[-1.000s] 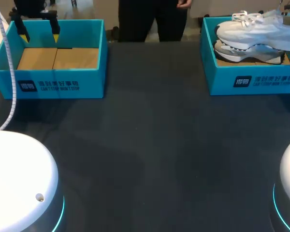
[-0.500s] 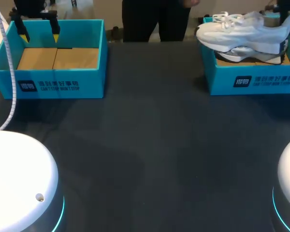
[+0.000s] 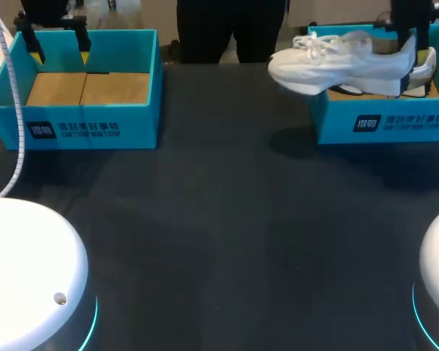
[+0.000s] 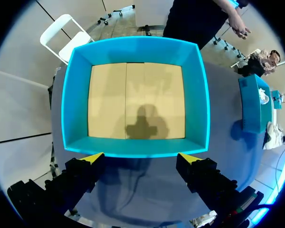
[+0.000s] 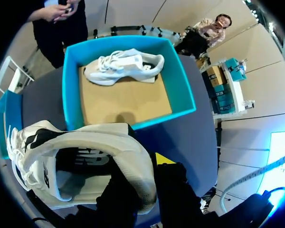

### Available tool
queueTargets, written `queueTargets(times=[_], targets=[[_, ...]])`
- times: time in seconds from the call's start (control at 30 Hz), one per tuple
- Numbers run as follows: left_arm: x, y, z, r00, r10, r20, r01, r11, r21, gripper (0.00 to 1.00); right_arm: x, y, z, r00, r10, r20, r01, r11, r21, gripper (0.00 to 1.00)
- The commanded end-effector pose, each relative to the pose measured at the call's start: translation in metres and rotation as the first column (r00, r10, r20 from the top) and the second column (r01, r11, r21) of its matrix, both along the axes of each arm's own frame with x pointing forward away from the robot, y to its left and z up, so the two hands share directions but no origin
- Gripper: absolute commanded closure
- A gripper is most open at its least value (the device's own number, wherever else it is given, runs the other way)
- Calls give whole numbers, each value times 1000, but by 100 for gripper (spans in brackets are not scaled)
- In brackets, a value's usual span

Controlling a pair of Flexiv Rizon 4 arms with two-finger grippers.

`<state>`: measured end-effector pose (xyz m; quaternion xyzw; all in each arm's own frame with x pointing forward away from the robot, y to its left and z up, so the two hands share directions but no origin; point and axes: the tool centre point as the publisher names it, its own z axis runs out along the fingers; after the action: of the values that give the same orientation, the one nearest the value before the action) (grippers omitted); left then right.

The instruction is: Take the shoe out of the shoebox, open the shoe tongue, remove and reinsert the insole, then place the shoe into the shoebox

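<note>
My right gripper (image 3: 414, 50) is shut on the heel collar of a white laced shoe (image 3: 335, 61). The shoe hangs level in the air, toe to the left, across the left wall of the right teal shoebox (image 3: 380, 123). In the right wrist view the held shoe (image 5: 80, 161) lies under the gripper (image 5: 142, 175), one finger inside its opening and one outside. A second white shoe (image 5: 124, 65) lies on the cardboard floor of that shoebox (image 5: 187, 97). My left gripper (image 3: 60, 51) stands open over the empty left teal shoebox (image 3: 80, 126), also seen from the left wrist (image 4: 140, 159).
A white cable (image 3: 13, 110) hangs along the left shoebox's left side. The arms' white bases (image 3: 29, 270) fill the table's near corners. Dark tabletop (image 3: 227, 219) lies between the two boxes.
My right gripper has lifted the shoe out of the right box and carried it leftward, so its toe now hangs past the box's left wall. The left arm has not moved.
</note>
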<state>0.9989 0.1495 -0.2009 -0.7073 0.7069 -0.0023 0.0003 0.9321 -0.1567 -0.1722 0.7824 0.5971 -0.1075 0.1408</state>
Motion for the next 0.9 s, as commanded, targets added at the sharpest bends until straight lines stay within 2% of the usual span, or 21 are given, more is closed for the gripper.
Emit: queueTargets(times=[0.03, 0.57, 0.9], targets=[[0, 0, 0, 1000, 0, -1, 0, 1000, 1, 0, -26, 21, 4, 999, 11, 32, -10, 1000, -17, 100], [0, 0, 0, 1000, 0, -1, 0, 1000, 1, 0, -110, 104, 1, 999, 47, 25, -46, 999, -28, 100], [0, 0, 0, 1000, 0, -1, 0, 1000, 1, 0, -156, 150, -14, 998, 57, 14, -57, 997, -43, 100]])
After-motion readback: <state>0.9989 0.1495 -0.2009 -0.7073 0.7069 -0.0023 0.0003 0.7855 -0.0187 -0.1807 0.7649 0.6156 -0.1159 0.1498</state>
